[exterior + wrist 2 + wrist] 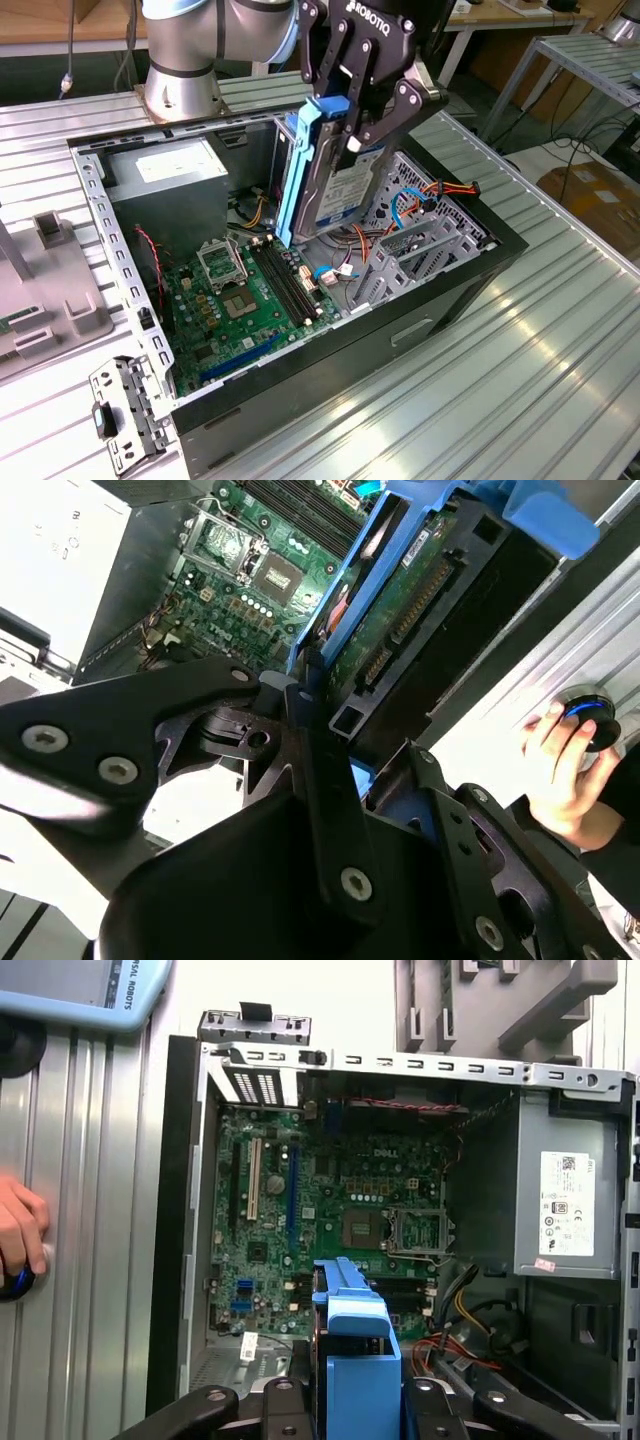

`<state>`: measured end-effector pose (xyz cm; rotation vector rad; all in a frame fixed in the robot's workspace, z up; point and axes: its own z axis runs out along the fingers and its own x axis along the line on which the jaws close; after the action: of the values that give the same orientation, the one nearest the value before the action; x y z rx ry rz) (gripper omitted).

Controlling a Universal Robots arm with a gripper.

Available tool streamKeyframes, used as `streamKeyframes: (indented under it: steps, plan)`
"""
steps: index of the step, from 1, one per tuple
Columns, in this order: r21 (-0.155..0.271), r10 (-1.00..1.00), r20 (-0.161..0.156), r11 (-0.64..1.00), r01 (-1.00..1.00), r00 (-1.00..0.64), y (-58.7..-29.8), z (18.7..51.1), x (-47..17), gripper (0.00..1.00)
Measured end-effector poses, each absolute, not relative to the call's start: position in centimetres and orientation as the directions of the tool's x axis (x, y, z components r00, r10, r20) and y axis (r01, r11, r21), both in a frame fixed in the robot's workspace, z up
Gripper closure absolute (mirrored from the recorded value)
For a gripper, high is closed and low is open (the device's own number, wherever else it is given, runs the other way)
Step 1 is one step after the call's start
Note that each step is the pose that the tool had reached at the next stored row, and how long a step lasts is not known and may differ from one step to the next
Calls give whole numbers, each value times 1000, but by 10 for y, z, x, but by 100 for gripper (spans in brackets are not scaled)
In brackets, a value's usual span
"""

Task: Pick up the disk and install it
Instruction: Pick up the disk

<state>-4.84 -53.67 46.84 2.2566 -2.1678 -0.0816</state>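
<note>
The disk (345, 190) hangs on edge over the open computer case (470, 275), its white label with a blue band facing the exterior view's right and a blue side rail (300, 165) facing the exterior view's left. My gripper (352, 122) is shut on its upper end, one black finger on each flat face. The lower end dips into the case between the motherboard (240, 290) and the metal drive cage (430, 240). In the second wrist view the disk (400, 590) shows its green underside beyond my gripper (365, 770). The first wrist view has the disk's blue rail (355, 1340) edge-on in my gripper (355, 1408).
A grey power-supply box (165, 165) fills the case's far corner, with cables (440, 190) loose near the cage. A person's hand (560, 770) rests on a knob beside the case. A grey fixture (50, 290) and a loose metal bracket (120, 410) lie on the ribbed table.
</note>
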Motion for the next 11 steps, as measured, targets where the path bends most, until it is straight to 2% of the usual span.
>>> streamKeyframes:
  steps: [11]
  plan:
    - [44,-999,-30,-41,-998,40,-548,468,-46,63]
